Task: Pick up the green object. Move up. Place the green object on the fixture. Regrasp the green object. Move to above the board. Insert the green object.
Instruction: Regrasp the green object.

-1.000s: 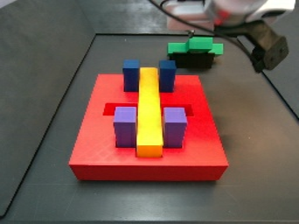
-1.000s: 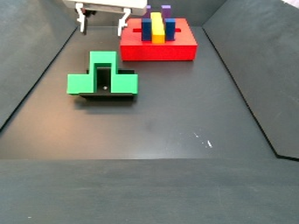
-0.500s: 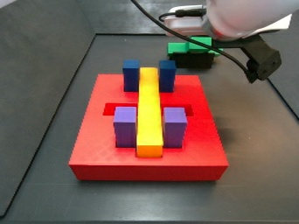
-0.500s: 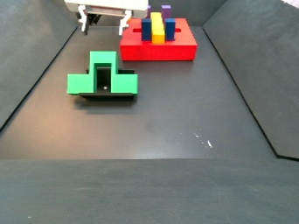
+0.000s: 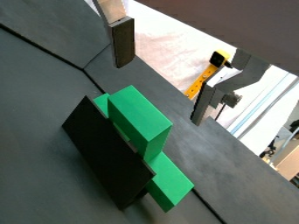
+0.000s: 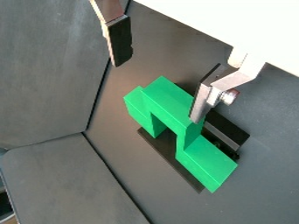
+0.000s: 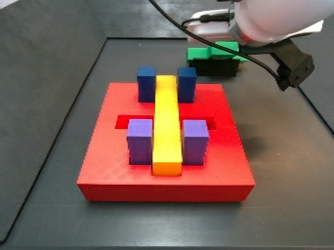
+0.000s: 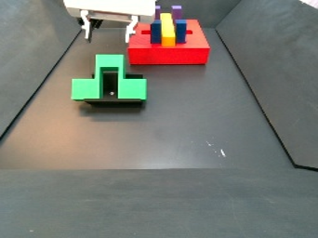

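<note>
Your hand [image 6: 163, 66] hangs above the green object [image 6: 176, 131] with its two fingers [image 6: 118, 39] spread wide and nothing between them. In both wrist views the green object [image 5: 142, 131] sits on the black fixture [image 5: 107, 157], clear of both fingers. In a side view the green object [image 8: 108, 82] rests on the fixture on the dark table [image 8: 174, 121], well apart from the red board [image 8: 170, 51]. On the board [image 7: 111, 166], blue blocks [image 7: 147, 83] and purple blocks [image 7: 140, 140] flank the yellow bar [image 7: 167, 125].

Gripper [image 6: 162, 72] jaws spread above the green object [image 6: 176, 127] on the fixture [image 6: 225, 131].
</note>
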Robot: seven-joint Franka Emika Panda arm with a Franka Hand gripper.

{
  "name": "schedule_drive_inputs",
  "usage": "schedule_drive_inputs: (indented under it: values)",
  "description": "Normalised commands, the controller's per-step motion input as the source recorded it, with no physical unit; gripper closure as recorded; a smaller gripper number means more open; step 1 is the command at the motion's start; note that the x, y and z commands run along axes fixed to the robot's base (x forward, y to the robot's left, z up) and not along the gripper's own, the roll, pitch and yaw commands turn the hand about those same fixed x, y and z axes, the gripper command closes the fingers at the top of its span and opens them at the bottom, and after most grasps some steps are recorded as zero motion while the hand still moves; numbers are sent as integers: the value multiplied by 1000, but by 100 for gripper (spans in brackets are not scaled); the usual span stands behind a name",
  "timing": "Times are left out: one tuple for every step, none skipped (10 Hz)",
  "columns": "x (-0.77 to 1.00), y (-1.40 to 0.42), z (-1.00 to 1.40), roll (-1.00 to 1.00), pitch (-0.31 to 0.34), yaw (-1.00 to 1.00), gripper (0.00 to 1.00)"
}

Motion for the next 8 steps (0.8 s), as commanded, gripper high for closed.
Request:
schedule_drive_inputs:
  values:
    - [43, -9, 0, 0, 20, 0, 0]
    - [0, 0, 0, 17, 0, 0, 0]
    - [26, 20, -11, 0, 0, 31, 0]
    - [0, 111, -169, 100, 11, 283, 0]
    - [0, 123, -177, 117, 0, 471, 0]
    - [0, 34, -74, 83, 0, 523, 0]
    - [0, 3, -34, 0, 0, 120, 0]
    - [0, 0, -14, 11, 0, 0, 0]
